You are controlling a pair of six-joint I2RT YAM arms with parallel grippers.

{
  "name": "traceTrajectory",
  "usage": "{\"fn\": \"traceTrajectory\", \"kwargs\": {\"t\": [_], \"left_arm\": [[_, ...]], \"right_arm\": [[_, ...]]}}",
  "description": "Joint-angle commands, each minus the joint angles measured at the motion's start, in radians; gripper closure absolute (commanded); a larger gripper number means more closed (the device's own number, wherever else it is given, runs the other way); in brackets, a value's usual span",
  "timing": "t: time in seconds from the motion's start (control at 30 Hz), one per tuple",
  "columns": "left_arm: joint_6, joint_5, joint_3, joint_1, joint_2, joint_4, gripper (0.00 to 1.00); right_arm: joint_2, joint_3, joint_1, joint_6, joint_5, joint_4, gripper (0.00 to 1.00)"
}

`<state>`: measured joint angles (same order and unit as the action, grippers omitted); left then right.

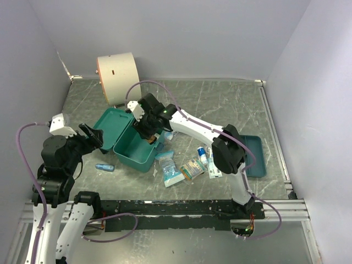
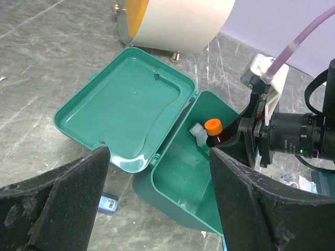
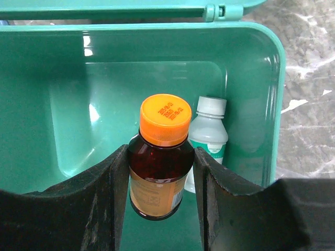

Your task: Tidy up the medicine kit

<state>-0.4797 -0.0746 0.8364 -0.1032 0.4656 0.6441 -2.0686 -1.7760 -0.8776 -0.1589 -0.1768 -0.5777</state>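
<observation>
Step in hand: loading bottles into the medicine kit (image 1: pixel 127 147). The kit sits centre-left on the table, lid swung open to its left side.

Right gripper (image 1: pixel 148 131) is clamped on an amber bottle with orange cap (image 3: pixel 159 157), held upright over the box's right end, beside a white bottle (image 3: pixel 208 133) already inside. Left gripper (image 2: pixel 159 154) has its jaws wide apart, holds nothing, and hovers off the kit's left side.

Next move, as a judgement: lower the amber bottle next to the white one without knocking it, then release and lift clear of the wall.

Count:
- kit: 1
- bottles at the kit: 2 (1 held, 1 inside)
- loose blue-capped bottle (image 1: pixel 202 154): 1
- small blue tube (image 1: pixel 104 167): 1
- flat packets (image 1: pixel 172 176): probably 4 or 5, overlap makes that soft
- blue tray (image 1: pixel 258 165): 1
- cream drum (image 1: pixel 116 77): 1
</observation>
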Motion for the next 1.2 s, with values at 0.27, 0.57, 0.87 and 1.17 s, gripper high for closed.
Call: {"fn": "traceTrajectory", "kwargs": {"t": [0.27, 0.57, 0.87, 1.17], "left_arm": [[-0.037, -0.140, 0.007, -0.009, -0.035, 0.045, 0.12], [-0.033, -0.123, 0.004, -0.009, -0.041, 0.039, 0.12], [-0.036, -0.134, 0.003, -0.009, -0.043, 0.042, 0.11], [-0.033, -0.146, 0.005, -0.008, -0.022, 0.041, 0.12]], "right_arm": [[-0.114, -0.129, -0.033, -0.086, 0.019, -0.119, 0.67], [-0.164, -0.148, -0.046, -0.144, 0.104, -0.150, 0.60], [-0.161, -0.134, -0.047, -0.138, 0.108, -0.150, 0.45], [-0.135, -0.100, -0.048, -0.101, 0.126, -0.087, 0.54]]}}
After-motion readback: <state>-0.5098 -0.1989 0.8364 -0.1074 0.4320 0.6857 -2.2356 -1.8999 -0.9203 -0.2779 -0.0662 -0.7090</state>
